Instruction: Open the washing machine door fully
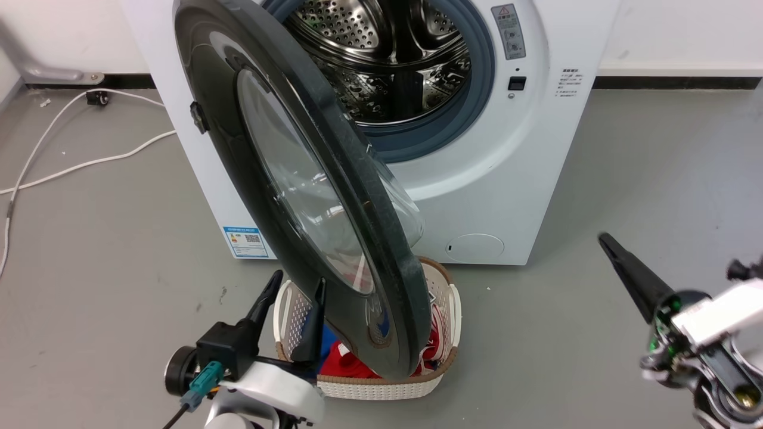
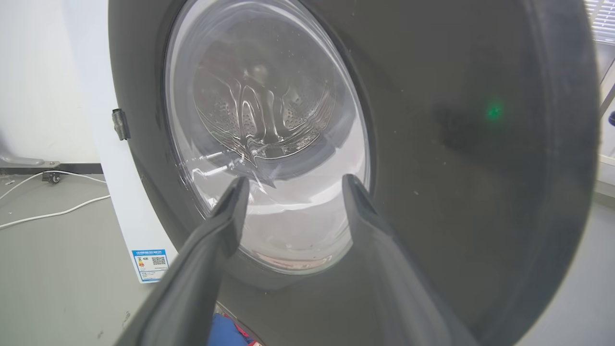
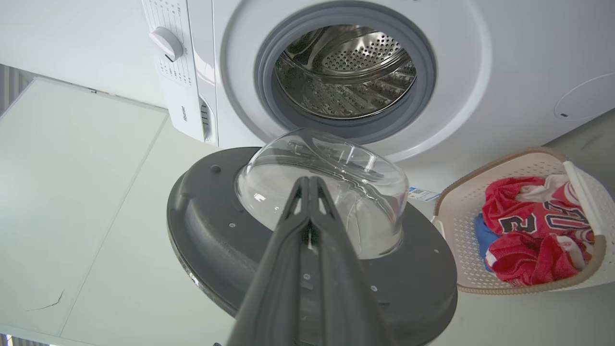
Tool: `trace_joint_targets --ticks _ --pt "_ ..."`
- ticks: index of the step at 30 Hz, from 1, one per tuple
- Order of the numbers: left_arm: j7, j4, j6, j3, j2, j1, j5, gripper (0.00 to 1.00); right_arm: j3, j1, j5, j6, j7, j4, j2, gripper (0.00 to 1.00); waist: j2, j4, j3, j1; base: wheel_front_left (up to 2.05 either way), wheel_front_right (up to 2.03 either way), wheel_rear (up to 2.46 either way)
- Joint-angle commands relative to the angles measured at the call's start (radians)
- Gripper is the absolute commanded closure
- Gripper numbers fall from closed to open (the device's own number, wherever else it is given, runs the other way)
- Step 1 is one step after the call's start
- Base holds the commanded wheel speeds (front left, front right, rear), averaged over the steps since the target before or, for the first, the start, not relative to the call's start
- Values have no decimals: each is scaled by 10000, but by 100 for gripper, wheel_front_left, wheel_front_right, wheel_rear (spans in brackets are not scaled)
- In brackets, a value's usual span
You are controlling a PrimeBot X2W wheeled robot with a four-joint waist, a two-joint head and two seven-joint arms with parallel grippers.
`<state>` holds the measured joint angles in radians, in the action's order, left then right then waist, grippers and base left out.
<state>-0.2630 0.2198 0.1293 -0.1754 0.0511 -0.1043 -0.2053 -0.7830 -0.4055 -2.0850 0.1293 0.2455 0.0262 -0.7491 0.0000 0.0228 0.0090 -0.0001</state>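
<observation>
Out from the washing machine [image 1: 524,179]: washing machine door [image 1: 310,196] part-open, lower rim above basket [image 1: 456,310].
Left hand [image 1: 299,279]: released, just beside door's outer face.
Right hand [image 3: 310,182]: clenched empty, well apart rightward.

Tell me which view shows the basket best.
Right wrist view: the basket lies almost whole, clothes visible. In the head view the door hides much of it; the left wrist view catches a scrap of blue cloth.

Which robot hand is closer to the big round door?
The left. The left gripper is just in front of the door's outer face, near its lower edge, jaws open. The right gripper is well off to the door's other side, apart from it, jaws shut.
</observation>
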Motion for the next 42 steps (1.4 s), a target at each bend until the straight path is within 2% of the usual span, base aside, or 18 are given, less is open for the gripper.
trace_joint_targets --ticks 1,2,5,7,8,13,19,23,26,31,42 --pt "-23 14 13 130 17 170 70 0 422 623 410 25 140 -20 -82 42 0 -81 -28 1 0 0 0" --pt "-23 2 11 196 18 194 88 0 807 921 727 25 179 108 -29 0 0 -128 -36 1 0 0 0" --pt "-23 1 12 393 15 255 135 0 2237 1789 2340 27 178 876 558 0 0 -223 -73 1 0 0 0" --pt "-23 -3 12 460 24 319 222 0 3160 2213 3911 25 182 1399 923 0 0 -262 -98 1 0 0 0" --pt "-23 -3 12 460 24 319 222 0 3160 2213 3911 25 182 1399 923 0 0 -262 -98 1 0 0 0" --pt "-23 -62 12 578 41 320 324 0 5599 2771 9168 25 187 2198 2173 0 0 -299 -117 1 0 0 0" --pt "-23 -95 13 596 59 264 410 0 8015 3260 14915 15 128 1026 3986 0 0 -234 -114 1 0 0 0" --pt "-23 -131 13 642 58 161 476 0 8729 3735 17587 13 -632 -561 5148 0 0 -145 -83 1 0 0 0" --pt "-23 -119 13 646 61 136 512 0 8633 4244 18721 13 -1226 -1391 5812 0 0 -71 -99 1 0 0 0" --pt "-23 -83 13 682 74 187 524 0 8418 4941 19417 13 -1613 -1386 6390 0 0 -9 -173 1 0 0 0" --pt "-23 180 13 591 122 330 472 0 8491 4923 19647 13 -1343 -600 6587 0 0 -13 -365 1 0 0 0"
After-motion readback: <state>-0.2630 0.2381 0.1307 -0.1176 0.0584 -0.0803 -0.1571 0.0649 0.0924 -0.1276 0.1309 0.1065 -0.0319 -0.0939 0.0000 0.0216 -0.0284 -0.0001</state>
